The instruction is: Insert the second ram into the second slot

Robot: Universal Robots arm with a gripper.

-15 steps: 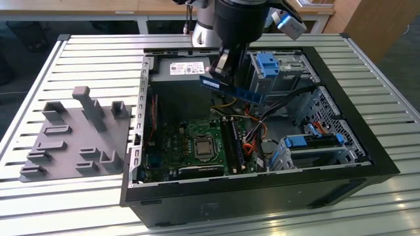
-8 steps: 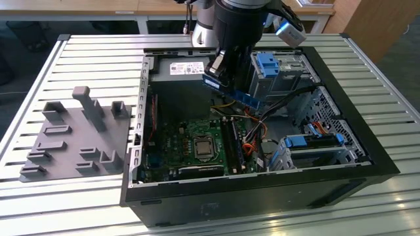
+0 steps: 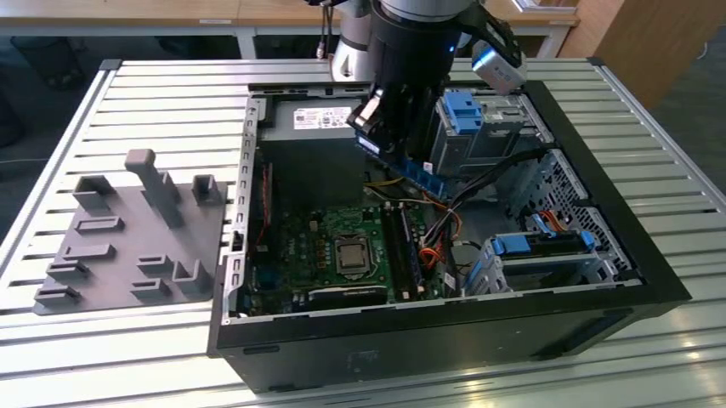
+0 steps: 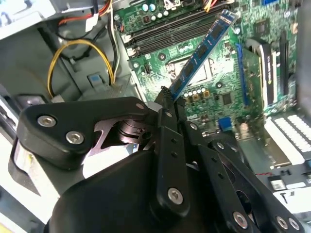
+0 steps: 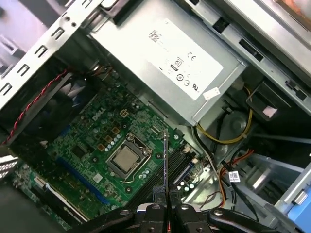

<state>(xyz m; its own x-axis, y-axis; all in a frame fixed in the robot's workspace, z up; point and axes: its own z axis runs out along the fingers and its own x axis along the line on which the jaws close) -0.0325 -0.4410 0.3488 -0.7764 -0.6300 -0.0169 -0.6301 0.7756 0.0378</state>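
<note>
Pinching the second ram [image 4: 204, 48] near its middle, the gripper [image 4: 169, 99] is held over the open computer case [image 3: 635, 280], which is laid on its side on the slatted table [image 3: 170, 93]. The fingertips are pressed together on the blue stick, and the rest of its length is left free, slanting away from the jaws. In the exterior view the gripper [image 3: 392, 140] is seen above the far part of the case, between the power supply [image 3: 318, 119] and the drive cage with its blue clip [image 3: 465, 110], with the second ram [image 3: 417, 174] tilted beneath it and kept clear of the board. The green motherboard [image 3: 329, 246] is mounted on the case floor, the processor socket [image 3: 349, 252] at its middle and the dark memory slots [image 3: 403, 246] just beside it, toward the exterior view's right. In the first wrist view the second ram [image 5: 165, 155] is shown edge-on as a thin line rising from the gripper [image 5: 165, 194], at an angle to the memory slots [image 5: 182, 167] next to the processor socket [image 5: 127, 159]. The stick is not seated in any slot. A loop of yellow cable [image 4: 73, 48] is draped near the power supply [image 5: 180, 53]. A grey fixture plate [image 3: 114, 246] is set on the table at the exterior view's left edge, apart from the case.
</note>
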